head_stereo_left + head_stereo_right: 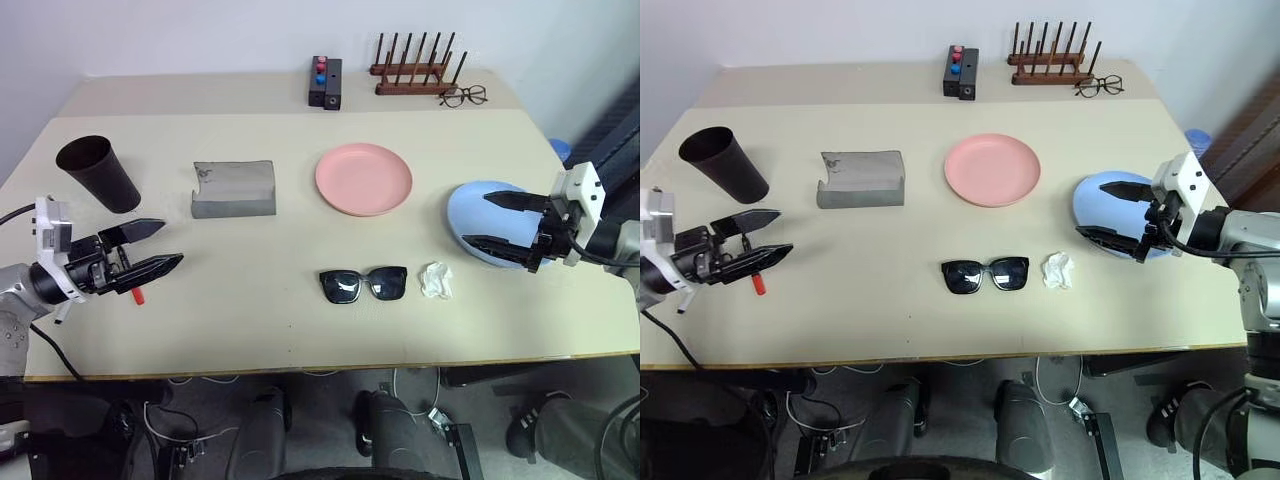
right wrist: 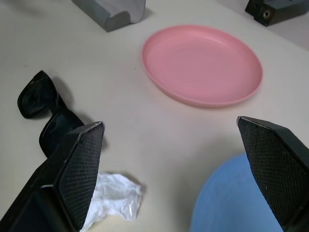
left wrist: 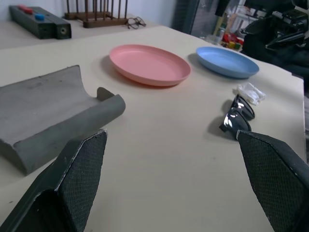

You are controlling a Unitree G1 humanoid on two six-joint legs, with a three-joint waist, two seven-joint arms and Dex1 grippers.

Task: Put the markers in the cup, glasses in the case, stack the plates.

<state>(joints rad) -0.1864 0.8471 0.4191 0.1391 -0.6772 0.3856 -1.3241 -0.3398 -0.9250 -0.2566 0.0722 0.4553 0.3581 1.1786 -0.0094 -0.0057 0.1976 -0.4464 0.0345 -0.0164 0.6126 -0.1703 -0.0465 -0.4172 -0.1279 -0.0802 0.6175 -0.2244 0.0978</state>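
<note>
Marker (image 1: 138, 294) lying on desk (image 1: 260, 330) under left pincer (image 1: 152, 250), spread wide, nothing gripped; cup (image 1: 98, 172) upright just behind, handy for dropping in. Right pincer (image 1: 1120, 213) spread empty over blue plate (image 1: 1090, 205), likely poised to lift it toward pink plate (image 1: 992, 169). Left wrist view: case (image 3: 46, 113) flap open, ready for sunglasses (image 3: 237, 116). Right wrist view: crumpled wrapper (image 2: 116, 200) beside sunglasses.

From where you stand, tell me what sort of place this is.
Probably a robot lab or test room, not a home: household props, the pink plate, sunglasses and grey case, are spaced across a plain beige table, with loose cables on the floor beneath its front edge.
</note>
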